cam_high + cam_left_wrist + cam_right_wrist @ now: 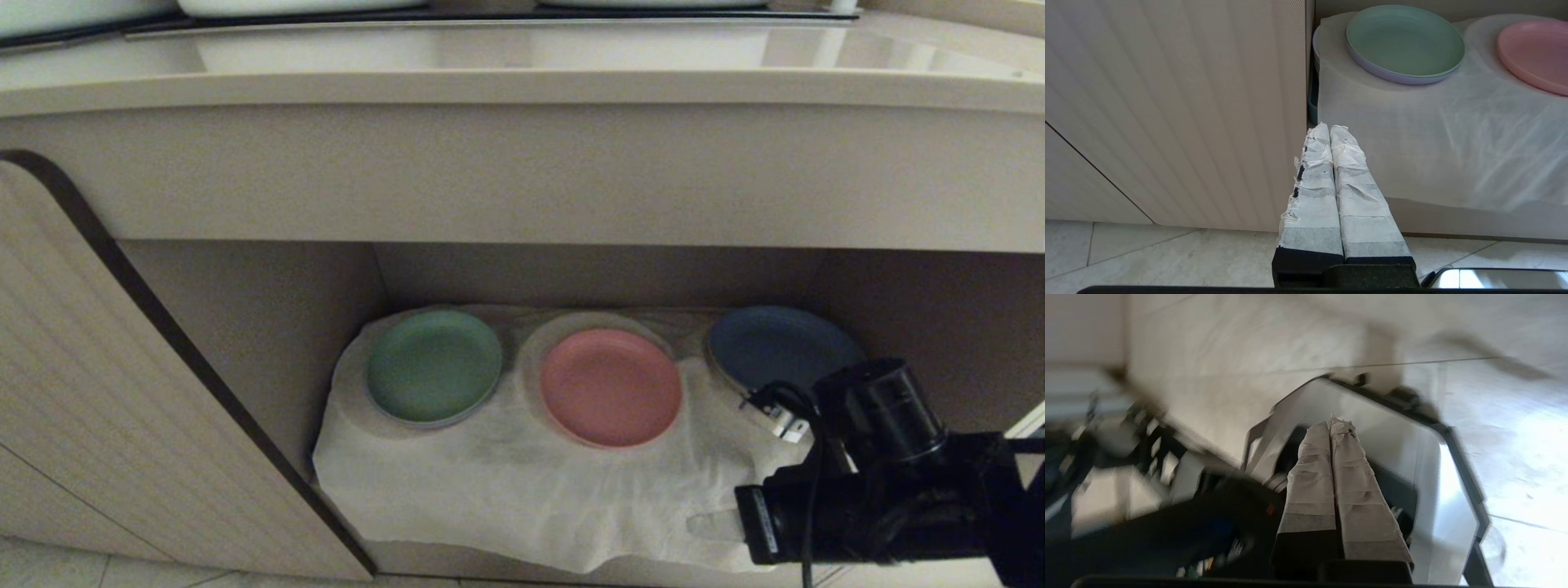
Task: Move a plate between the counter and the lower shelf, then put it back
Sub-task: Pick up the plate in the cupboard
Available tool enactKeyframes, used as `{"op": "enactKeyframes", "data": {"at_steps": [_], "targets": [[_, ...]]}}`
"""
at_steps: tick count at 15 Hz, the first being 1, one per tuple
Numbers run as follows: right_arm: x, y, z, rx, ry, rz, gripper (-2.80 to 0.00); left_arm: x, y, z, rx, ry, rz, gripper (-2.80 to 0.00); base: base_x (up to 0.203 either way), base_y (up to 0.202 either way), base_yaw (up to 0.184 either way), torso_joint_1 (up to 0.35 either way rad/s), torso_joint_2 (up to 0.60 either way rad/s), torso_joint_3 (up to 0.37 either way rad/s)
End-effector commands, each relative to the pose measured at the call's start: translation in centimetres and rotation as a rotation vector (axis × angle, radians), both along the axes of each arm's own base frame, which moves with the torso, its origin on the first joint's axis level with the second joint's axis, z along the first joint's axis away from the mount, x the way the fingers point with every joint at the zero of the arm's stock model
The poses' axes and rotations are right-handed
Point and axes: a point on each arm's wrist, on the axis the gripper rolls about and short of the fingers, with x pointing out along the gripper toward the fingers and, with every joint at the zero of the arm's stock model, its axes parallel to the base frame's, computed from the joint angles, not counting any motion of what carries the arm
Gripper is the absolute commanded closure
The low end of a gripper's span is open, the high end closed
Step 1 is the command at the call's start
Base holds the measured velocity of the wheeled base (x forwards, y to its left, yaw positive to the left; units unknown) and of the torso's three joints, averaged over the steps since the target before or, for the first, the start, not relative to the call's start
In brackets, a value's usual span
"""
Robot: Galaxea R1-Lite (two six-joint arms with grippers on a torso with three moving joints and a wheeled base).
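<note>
Low beside the lower shelf, right gripper empty, jaws pressed together.

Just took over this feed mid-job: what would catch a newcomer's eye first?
Three coloured plates in a row on the white cloth of the lower shelf: a green plate at left, the pink plate in the middle, a blue plate at right. The right arm's black wrist juts in at lower right, partly hiding the blue one. The right gripper is empty, jaws shut.

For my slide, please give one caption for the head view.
Green plate, pink plate and blue plate on the lower shelf's cloth.
</note>
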Motion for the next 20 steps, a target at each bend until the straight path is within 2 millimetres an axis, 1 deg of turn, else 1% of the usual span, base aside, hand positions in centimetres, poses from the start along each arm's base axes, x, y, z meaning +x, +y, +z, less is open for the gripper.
{"op": "enactKeyframes", "data": {"at_steps": [1, 4, 7, 10, 12, 14, 17, 18, 20], "targets": [[1.0, 0.6, -0.7, -0.009, 0.038, -0.056, 0.0, 0.0, 0.0, 0.0, 0.0, 0.0, 0.0, 0.0, 0.0, 0.0, 0.0, 0.0, 0.0, 0.0], [1.8, 0.6, -1.3, -0.032, 0.06, -0.128, 0.0, 0.0, 0.0, 0.0, 0.0, 0.0, 0.0, 0.0, 0.0, 0.0, 0.0, 0.0, 0.0, 0.0], [3.2, 0.7, -0.6, 0.001, 0.063, -0.215, 0.0, 0.0, 0.0, 0.0, 0.0, 0.0, 0.0, 0.0, 0.0, 0.0, 0.0, 0.0, 0.0, 0.0], [4.7, 0.4, -0.6, 0.007, 0.056, -0.25, 0.0, 0.0, 0.0, 0.0, 0.0, 0.0, 0.0, 0.0, 0.0, 0.0, 0.0, 0.0, 0.0, 0.0], [5.3, 0.3, -0.9, 0.001, 0.064, -0.262, 0.0, 0.0, 0.0, 0.0, 0.0, 0.0, 0.0, 0.0, 0.0, 0.0, 0.0, 0.0, 0.0, 0.0], [5.9, 0.5, -1.2, -0.001, 0.066, -0.265, 0.0, 0.0, 0.0, 0.0, 0.0, 0.0, 0.0, 0.0, 0.0, 0.0, 0.0, 0.0, 0.0, 0.0], [7.2, 1.1, -1.4, -0.015, 0.052, -0.297, 0.0, 0.0, 0.0, 0.0, 0.0, 0.0, 0.0, 0.0, 0.0, 0.0, 0.0, 0.0, 0.0, 0.0], [7.6, 1.2, -1.4, -0.016, 0.046, -0.299, -2.8, 0.0, 0.0, 0.0, 0.0, 0.0, 0.0, 0.0, 0.0, 0.0, 0.0, 0.0, 0.0, 0.0], [8.3, 1.6, -1.2, -0.006, 0.033, -0.298, -2.8, 0.0, 0.0, 0.0, 0.0, 0.0, 0.0, 0.0, 0.0, 0.0, 0.0, 0.0, 0.0, 0.0]]}}
